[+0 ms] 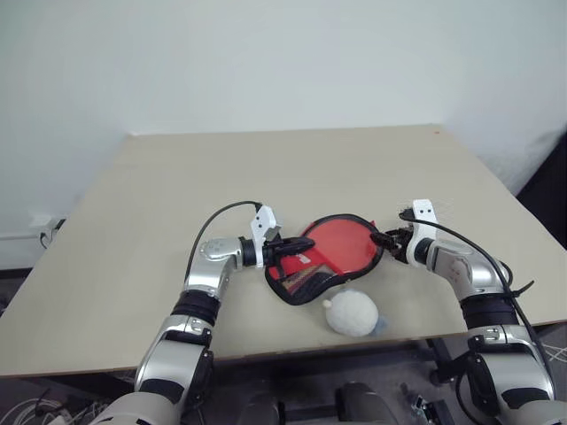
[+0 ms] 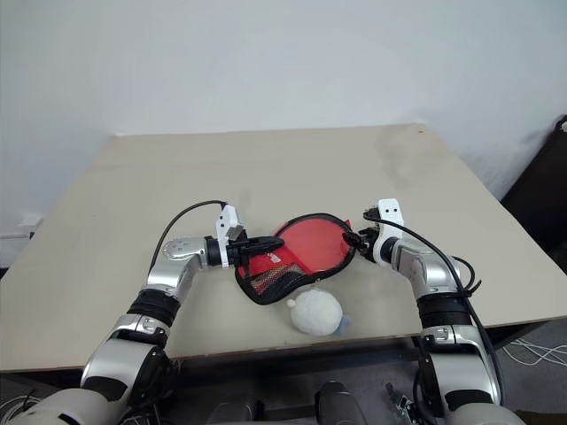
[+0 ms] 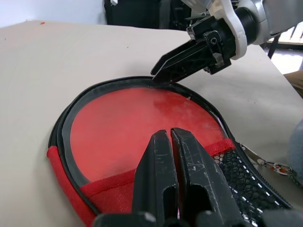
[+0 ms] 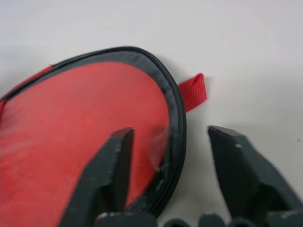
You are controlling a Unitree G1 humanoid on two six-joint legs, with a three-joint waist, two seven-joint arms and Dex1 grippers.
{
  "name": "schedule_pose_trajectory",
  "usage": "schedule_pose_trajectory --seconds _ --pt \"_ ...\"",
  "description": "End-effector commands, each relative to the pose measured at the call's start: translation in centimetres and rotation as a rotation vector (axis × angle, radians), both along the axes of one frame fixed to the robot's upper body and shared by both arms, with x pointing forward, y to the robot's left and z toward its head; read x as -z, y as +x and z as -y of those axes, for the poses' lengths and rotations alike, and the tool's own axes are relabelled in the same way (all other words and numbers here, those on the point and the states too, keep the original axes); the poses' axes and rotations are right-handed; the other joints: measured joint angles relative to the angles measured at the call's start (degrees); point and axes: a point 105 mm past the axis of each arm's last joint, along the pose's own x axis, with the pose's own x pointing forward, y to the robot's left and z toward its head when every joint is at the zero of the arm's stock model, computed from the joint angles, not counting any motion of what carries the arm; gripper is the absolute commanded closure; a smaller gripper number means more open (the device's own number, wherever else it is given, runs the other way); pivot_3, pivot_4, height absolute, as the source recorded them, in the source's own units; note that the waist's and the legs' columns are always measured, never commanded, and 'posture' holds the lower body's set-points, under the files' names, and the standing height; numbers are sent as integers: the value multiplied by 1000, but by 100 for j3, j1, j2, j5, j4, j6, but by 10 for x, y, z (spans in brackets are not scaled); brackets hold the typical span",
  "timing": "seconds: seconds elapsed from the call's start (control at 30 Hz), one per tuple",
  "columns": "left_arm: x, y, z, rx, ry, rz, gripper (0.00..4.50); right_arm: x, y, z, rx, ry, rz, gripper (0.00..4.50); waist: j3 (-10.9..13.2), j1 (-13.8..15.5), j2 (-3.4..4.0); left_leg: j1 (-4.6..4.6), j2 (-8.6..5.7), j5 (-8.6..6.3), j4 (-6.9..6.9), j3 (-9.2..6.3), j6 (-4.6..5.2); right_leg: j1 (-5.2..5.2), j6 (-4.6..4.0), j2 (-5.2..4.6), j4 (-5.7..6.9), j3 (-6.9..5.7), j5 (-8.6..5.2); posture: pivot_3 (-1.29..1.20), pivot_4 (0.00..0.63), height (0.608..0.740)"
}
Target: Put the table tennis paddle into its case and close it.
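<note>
The table tennis paddle (image 3: 142, 127) sits red face up inside the closed case (image 1: 306, 282), near the table's (image 1: 133, 221) front edge, fluffy ball (image 1: 351, 312) at five o'clock of it. Left gripper (image 1: 285, 251) is clenched at the case's nine o'clock. Right gripper (image 4: 168, 189), fingers spread, straddles the black rim at three o'clock. My advice: pin the left side firmly, then find the zipper pull (image 3: 271, 166).

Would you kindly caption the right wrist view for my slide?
Open right end effector straddling the black rim of the case, the table tennis paddle inside.
</note>
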Motion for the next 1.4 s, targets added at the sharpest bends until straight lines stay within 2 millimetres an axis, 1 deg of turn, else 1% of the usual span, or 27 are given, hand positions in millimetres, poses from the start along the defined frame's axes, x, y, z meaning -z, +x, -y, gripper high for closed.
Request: schedule_pose_trajectory --seconds 0.03,0.1,0.17,0.23,0.33,0.4,0.47,0.57,0.67,0.73,0.87,0.97,1.2,1.4 --pt "-15 3 6 19 -20 52 4500 -23 3 8 5 -46 104 716 0 -2 0 1 0 0 1 1 0 1 0 0 2 1 0 0 0 740" --pt "-15 3 6 19 -19 52 4500 -32 2 9 -2 -54 142 716 0 -1 1 2 0 0 0 0 0 1 0 0 2 1 0 0 0 740" --pt "-15 3 6 19 -17 51 4500 -44 -6 4 -66 -55 184 716 3 2 7 1 0 0 0 0 0 -1 0 0 2 1 0 0 0 740" --pt "-14 3 6 20 -15 50 4500 -49 -17 -3 -137 -52 194 716 4 4 7 0 0 0 -2 0 0 -2 1 0 0 2 -1 0 0 740" --pt "-12 2 6 25 -8 46 4500 -59 -44 -14 -291 -15 191 716 3 7 7 0 0 -1 -5 -1 0 -1 2 0 -3 1 -1 0 0 740" --pt "-11 2 7 28 -4 45 4500 -65 -57 -17 -348 22 179 716 3 10 6 0 1 -1 -6 -1 0 -1 2 0 -3 1 -1 0 0 740" --pt "-11 2 8 31 0 45 4500 -67 -71 -20 -408 34 155 716 4 9 6 0 1 -1 -4 0 0 1 1 0 -3 1 -2 0 0 740" --pt "-10 2 9 37 3 45 4500 -66 -98 -29 -518 44 114 716 4 25 4 0 1 -1 3 3 0 2 0 0 -2 3 -2 0 0 740" --pt "-9 2 10 44 7 43 4500 -59 -120 -36 -592 33 64 716 5 27 3 1 1 -1 4 3 -1 2 -1 0 -2 2 -3 0 0 740" --pt "-8 1 11 50 15 41 4500 -56 -130 -39 -614 38 38 716 6 34 1 1 2 -1 4 3 -1 1 -2 0 -2 2 -3 0 0 740" --pt "-5 -1 14 68 23 37 4500 -50 -143 -44 -633 61 -8 716 7 65 -1 1 3 -1 6 7 -1 0 -3 0 -3 3 -4 0 0 740" --pt "-5 -3 16 84 19 27 4500 -42 -150 -49 -645 67 -49 716 7 84 -3 1 3 -1 7 6 -2 0 -3 0 -3 2 -4 0 0 740" --pt "-4 -7 18 117 22 13 4500 -29 -153 -54 -644 67 -95 716 8 84 -6 0 3 -2 6 7 -2 0 -3 0 -6 2 -4 0 0 740" --pt "-3 -9 17 136 33 5 4500 -24 -150 -51 -624 53 -106 716 8 84 -8 0 4 -2 7 7 -2 0 -3 0 -6 2 -4 0 0 740"
